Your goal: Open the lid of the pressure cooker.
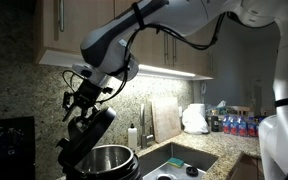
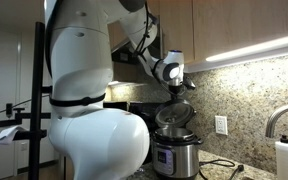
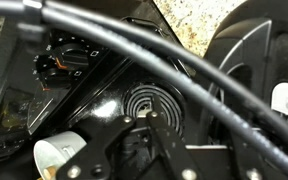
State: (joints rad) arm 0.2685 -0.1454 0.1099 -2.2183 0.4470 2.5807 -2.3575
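Note:
The pressure cooker stands on the counter with its shiny steel inner pot showing; in an exterior view its steel body and front panel face the camera. The black lid is off the rim and hangs tilted over the cooker's far side; it also shows in an exterior view. My gripper is right above it, shut on the lid's top handle, and is seen in both exterior views. In the wrist view the finger links fill the bottom and cables cross the picture.
A black stove with a coil burner stands next to the cooker. A sink, a soap bottle, a cutting board and water bottles line the counter. Cabinets hang above. A faucet is nearby.

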